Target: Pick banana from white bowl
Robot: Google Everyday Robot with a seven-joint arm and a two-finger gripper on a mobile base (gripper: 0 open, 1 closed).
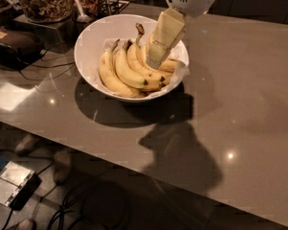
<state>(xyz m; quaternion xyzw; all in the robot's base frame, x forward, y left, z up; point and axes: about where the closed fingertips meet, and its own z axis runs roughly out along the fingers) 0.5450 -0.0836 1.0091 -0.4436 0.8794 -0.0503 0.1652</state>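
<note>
**Nearly on it: gripper tip still well above the bowl**

My cream-coloured gripper [154,61] reaches down from 1 o'clock over the large, deep, glossy white bowl [92,44]. Its tip hovers over the right half of the bowl, well above the fruit. Whether it is open or closed on anything, I cannot tell from this view.

The single large yellow banana [172,64] I am after lies below the tip, toward 3 o'clock. It rests against the bowl's right wall, on the crumpled white paper lining [183,71]. Only a short stretch of it shows. That part seems to run roughly along the 9-to-3 line, and the rest is hidden behind my gripper.

The bunch of other yellow bananas with dark tips [129,71] fills the bowl's middle and left. They curve from 11 toward 5 o'clock and lie below my tip, toward 8 o'clock. I judge the grasp has to close across the target's short width without pinching them.

The bowl stands on the glossy grey-brown desk [244,85]. I can read no brand, label or writing anywhere.
</note>
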